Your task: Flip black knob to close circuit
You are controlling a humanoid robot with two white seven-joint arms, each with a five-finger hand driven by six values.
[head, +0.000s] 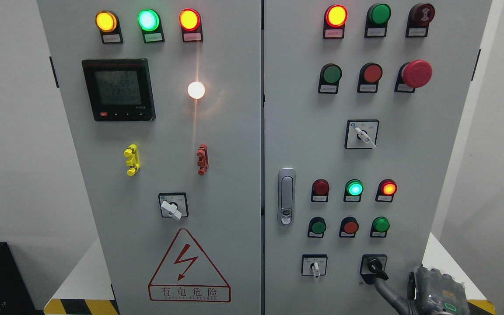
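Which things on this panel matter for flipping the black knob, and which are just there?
Job: black knob; right hand, a finger reaching up to the knob.

Not involved: white selector switches; red emergency button; meter display; door handle; indicator lamps.

The right hand (431, 291) is cut off by the bottom edge, so most of it and its arm are out of sight. The black knob (375, 267) is partly covered by a grey finger (387, 291) reaching up to it. Small labels under the lamps (148, 20) are too tiny to read. The meter screen (117, 88) shows blurred digits. The cabinet (230, 131) runs past the top edge.
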